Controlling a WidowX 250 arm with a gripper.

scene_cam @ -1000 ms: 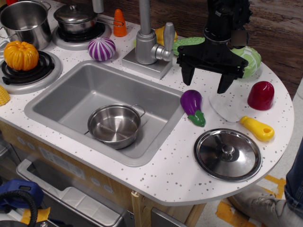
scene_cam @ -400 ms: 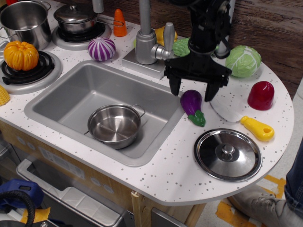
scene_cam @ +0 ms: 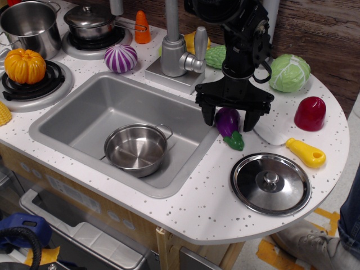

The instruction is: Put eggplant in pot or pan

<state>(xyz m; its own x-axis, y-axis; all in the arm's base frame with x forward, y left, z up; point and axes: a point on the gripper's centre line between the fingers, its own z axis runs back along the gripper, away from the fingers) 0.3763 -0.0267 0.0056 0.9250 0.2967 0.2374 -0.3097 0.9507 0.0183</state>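
Note:
The purple eggplant (scene_cam: 228, 125) with its green stem cap lies on the white counter just right of the sink. My black gripper (scene_cam: 228, 120) is open and straddles it, one finger on each side, low over the counter; its body hides the eggplant's far end. The shallow steel pot (scene_cam: 136, 149) with two wire loop handles sits empty in the grey sink (scene_cam: 79, 115), to the left of the eggplant.
A steel lid (scene_cam: 270, 183), a yellow toy (scene_cam: 305, 152), a red cup shape (scene_cam: 310, 113) and a green cabbage (scene_cam: 288, 72) lie right of the gripper. The faucet (scene_cam: 180, 50) stands behind the sink. A striped purple vegetable (scene_cam: 120, 58), pumpkin (scene_cam: 24, 66), stockpot (scene_cam: 31, 25) and lidded saucepan (scene_cam: 93, 21) are at left.
My gripper has moved left and down from above the counter's right part until its open fingers straddle the eggplant. The eggplant and pot have not moved.

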